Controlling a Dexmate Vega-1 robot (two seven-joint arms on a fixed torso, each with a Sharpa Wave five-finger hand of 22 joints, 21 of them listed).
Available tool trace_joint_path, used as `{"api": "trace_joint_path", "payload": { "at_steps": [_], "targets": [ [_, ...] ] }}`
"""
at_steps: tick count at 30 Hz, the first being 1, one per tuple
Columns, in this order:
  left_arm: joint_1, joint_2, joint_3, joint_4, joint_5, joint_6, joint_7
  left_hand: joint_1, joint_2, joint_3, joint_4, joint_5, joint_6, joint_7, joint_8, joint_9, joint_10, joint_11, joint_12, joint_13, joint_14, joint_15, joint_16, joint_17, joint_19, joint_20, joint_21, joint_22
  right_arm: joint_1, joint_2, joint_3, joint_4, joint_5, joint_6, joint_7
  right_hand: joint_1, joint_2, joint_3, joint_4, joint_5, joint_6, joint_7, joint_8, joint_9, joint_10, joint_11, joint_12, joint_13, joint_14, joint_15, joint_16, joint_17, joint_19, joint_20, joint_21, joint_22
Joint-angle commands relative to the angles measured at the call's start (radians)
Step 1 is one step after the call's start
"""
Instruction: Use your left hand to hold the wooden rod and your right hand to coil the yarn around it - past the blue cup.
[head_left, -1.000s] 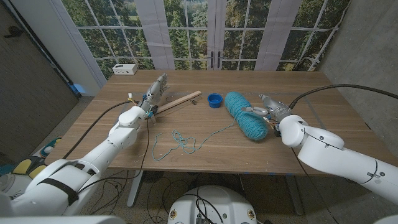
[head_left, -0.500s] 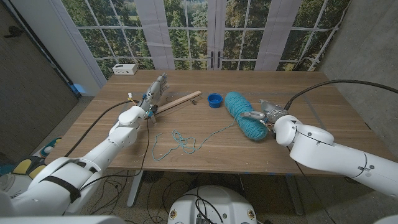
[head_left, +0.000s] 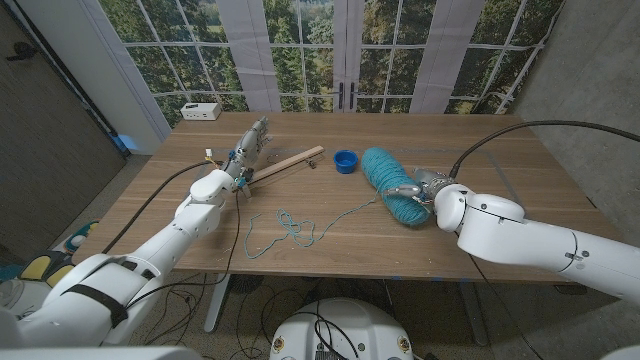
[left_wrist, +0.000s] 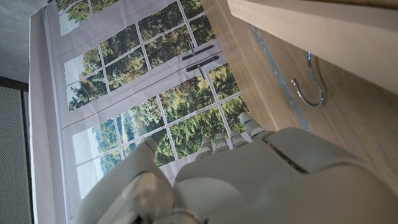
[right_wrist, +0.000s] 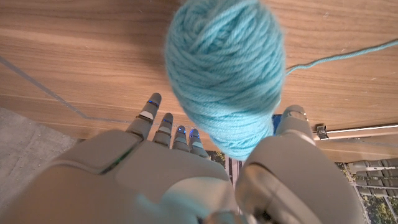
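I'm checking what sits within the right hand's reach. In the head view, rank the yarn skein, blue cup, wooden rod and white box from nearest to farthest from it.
From the right hand:
1. Yarn skein, at its fingers.
2. Blue cup, beyond the skein.
3. Wooden rod, by the left hand.
4. White box, far left corner.

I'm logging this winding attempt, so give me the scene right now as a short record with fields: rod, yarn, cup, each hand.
rod: light wooden rod lying on the wooden table, one end at the left hand
yarn: teal yarn skein, loose strand trailing across the table toward the robot's left
cup: small blue cup between rod and skein
left hand: at the rod's end, grip unclear
right hand: fingers apart around the skein
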Motion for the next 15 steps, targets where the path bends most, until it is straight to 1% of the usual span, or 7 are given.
{"api": "trace_joint_path", "payload": {
  "at_steps": [1,2,3,4,6,10,15],
  "targets": [
    [0.027,0.017,-0.006,-0.046,-0.001,0.015,0.021,-0.013,0.031,0.005,-0.003,0.005,0.0,-0.001,0.0,0.003,0.007,0.002,-0.006,0.006,-0.01,0.008,-0.002,0.003,0.002,-0.015,-0.004,0.004,0.403,-0.015,-0.341,0.082,0.641,-0.02,-0.446,0.009,-0.015,-0.01,-0.003,0.014,-0.001,0.029,0.006,0.005,0.014,0.04,0.012,0.002,0.002,0.012,0.002,0.002,0.008,0.005,-0.006,0.006],
    [0.032,0.021,-0.007,-0.054,-0.001,0.017,0.024,-0.013,0.031,0.006,-0.002,0.005,0.0,-0.001,0.0,0.003,0.007,0.002,-0.006,0.006,-0.01,0.008,-0.002,0.003,0.002,-0.015,-0.004,0.004,0.495,0.006,-0.426,0.121,0.797,-0.02,-0.568,0.01,-0.015,-0.01,-0.003,0.015,0.001,0.032,0.007,0.005,0.016,0.041,0.013,0.002,0.002,0.013,0.002,0.002,0.009,0.005,-0.007,0.006],
    [0.037,0.024,-0.009,-0.061,-0.004,0.022,0.026,-0.013,0.031,0.006,-0.002,0.005,0.0,-0.001,0.0,0.003,0.007,0.002,-0.006,0.006,-0.01,0.007,-0.002,0.003,0.002,-0.015,-0.004,0.004,0.563,0.026,-0.489,0.156,0.929,-0.02,-0.674,0.011,-0.016,-0.011,-0.003,0.016,0.001,0.032,0.007,0.005,0.016,0.039,0.013,0.002,0.002,0.012,0.002,0.002,0.011,0.005,-0.006,0.006],
    [0.039,0.025,-0.01,-0.064,-0.004,0.025,0.029,-0.013,0.031,0.006,-0.002,0.005,0.0,-0.001,0.0,0.003,0.007,0.002,-0.006,0.006,-0.011,0.009,-0.002,0.003,0.002,-0.015,-0.005,0.004,0.609,0.046,-0.531,0.188,1.034,-0.02,-0.756,0.012,-0.016,-0.011,-0.003,0.017,0.001,0.032,0.007,0.005,0.017,0.038,0.013,0.002,0.002,0.011,0.002,0.002,0.013,0.006,-0.006,0.006],
    [0.044,0.029,-0.011,-0.072,-0.002,0.025,0.034,-0.013,0.031,0.006,-0.002,0.006,0.0,-0.001,0.0,0.003,0.006,0.002,-0.006,0.006,-0.01,0.009,-0.002,0.003,0.002,-0.015,-0.005,0.004,0.662,0.075,-0.583,0.234,1.156,-0.02,-0.851,0.014,-0.016,-0.012,-0.004,0.018,0.001,0.032,0.008,0.005,0.017,0.038,0.013,0.002,0.003,0.01,0.003,0.002,0.017,0.007,-0.005,0.006],
    [0.049,0.036,-0.012,-0.084,-0.002,0.031,0.034,-0.013,0.031,0.006,-0.002,0.006,0.0,-0.001,0.0,0.003,0.006,0.002,-0.007,0.006,-0.01,0.005,-0.002,0.003,0.003,-0.015,-0.007,0.005,0.699,0.101,-0.625,0.275,1.229,-0.02,-0.907,0.03,-0.012,-0.014,-0.006,0.031,0.019,0.038,0.016,0.005,0.055,0.045,0.026,0.001,0.029,0.007,0.014,0.002,0.04,0.0,-0.004,0.006],
    [0.052,0.04,-0.014,-0.09,-0.003,0.031,0.035,-0.013,0.031,0.007,-0.002,0.006,0.0,-0.001,-0.001,0.003,0.006,0.002,-0.007,0.006,-0.01,0.007,-0.002,0.003,0.003,-0.015,-0.008,0.005,0.738,0.124,-0.667,0.31,1.294,-0.02,-0.943,0.049,-0.01,-0.016,-0.01,0.045,0.039,0.038,0.022,0.004,0.078,0.03,0.031,0.0,0.057,-0.018,0.023,0.002,0.075,-0.012,0.003,0.007]
  ]
}}
